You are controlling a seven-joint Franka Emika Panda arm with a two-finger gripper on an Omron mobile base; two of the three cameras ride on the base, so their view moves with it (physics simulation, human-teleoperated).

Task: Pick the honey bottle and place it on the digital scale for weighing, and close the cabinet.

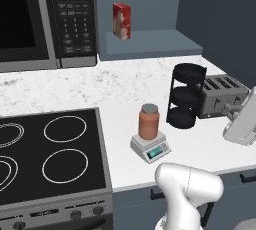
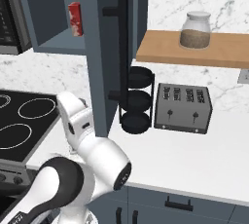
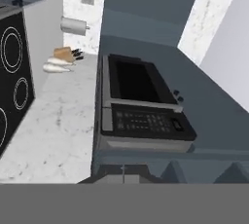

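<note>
Left base view: honey bottle (image 1: 149, 121) upright on the digital scale (image 1: 150, 147), centre of frame, teal display lit.
Right base view: cabinet (image 2: 104, 52) door swung open, edge-on at frame centre, bar handle (image 2: 121, 57) facing right; hides bottle and scale.
Hand view: microwave (image 3: 141, 106) mid-frame, stove (image 3: 14, 77) at left edge.
Bottle: orange-brown contents, grey lid, nearly as wide as platform.
Clearance: bare bench (image 1: 210, 144) right of scale; black tiered rack (image 1: 185, 96) near, toaster (image 1: 222, 94) beyond.
Fingers: cannot tell whether apart or together.
</note>
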